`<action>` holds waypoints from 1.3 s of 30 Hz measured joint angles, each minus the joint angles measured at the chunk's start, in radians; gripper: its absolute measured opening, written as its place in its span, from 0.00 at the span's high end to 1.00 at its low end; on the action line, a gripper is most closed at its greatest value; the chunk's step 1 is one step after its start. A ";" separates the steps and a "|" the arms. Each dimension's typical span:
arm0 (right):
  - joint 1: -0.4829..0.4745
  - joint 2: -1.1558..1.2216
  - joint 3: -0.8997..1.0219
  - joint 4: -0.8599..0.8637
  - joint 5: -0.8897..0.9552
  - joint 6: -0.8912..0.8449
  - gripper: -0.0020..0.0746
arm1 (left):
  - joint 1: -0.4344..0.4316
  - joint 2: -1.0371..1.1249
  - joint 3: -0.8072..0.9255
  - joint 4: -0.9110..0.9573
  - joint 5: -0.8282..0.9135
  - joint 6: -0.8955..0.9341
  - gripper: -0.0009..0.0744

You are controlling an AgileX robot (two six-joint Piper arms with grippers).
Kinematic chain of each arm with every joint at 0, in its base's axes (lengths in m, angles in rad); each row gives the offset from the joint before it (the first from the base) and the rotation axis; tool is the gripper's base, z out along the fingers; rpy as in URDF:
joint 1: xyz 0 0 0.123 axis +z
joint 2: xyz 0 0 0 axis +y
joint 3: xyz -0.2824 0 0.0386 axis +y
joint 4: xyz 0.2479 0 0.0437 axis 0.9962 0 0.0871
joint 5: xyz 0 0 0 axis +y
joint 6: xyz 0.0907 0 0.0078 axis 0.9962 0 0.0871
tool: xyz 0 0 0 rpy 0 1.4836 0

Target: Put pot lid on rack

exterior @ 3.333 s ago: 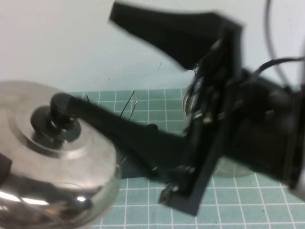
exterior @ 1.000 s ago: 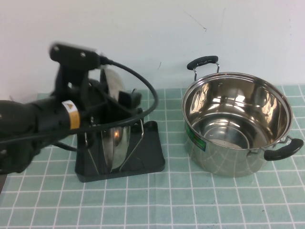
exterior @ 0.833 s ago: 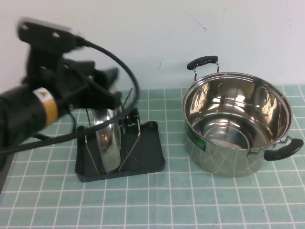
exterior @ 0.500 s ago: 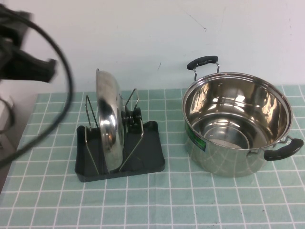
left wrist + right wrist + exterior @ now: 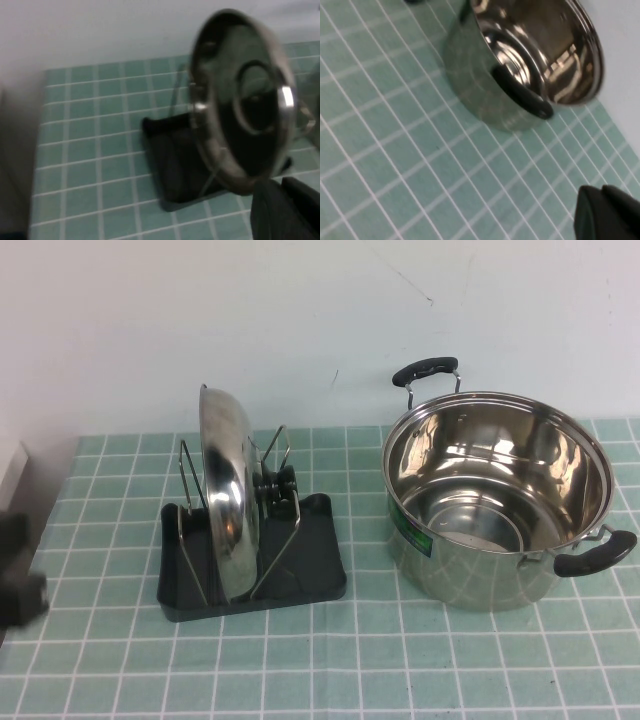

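High view: I see green gridded mat (image 5: 420,660), white wall; shiny lid (image 5: 228,505) upright in rack (image 5: 320,570), left of pot (image 5: 497,498). Left gripper (image 5: 287,210) near rack, right gripper (image 5: 605,212) beside pot; both are shut, empty.

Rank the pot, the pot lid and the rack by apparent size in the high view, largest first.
1. The pot, clearly largest.
2. The pot lid and the rack: unsure; the lid stands edge-on in the rack, tall but narrow, while the rack is wider and lower.

The left gripper shows there at the left edge; the right gripper does not.
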 joint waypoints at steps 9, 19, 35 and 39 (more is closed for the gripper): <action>0.000 -0.113 0.263 0.149 -0.339 -0.023 0.97 | 0.000 -0.304 0.285 -0.414 -0.295 0.338 0.99; 0.000 -0.151 0.539 0.169 -0.614 0.028 0.98 | 0.000 -0.466 0.554 -0.436 -0.530 0.386 0.99; 0.000 -0.155 0.541 0.159 -0.565 0.030 0.98 | 0.000 -0.466 0.581 -0.436 -0.478 0.399 0.99; 0.000 -0.155 0.541 0.159 -0.565 0.030 0.98 | 0.000 -0.466 0.589 -0.436 -0.474 0.399 0.99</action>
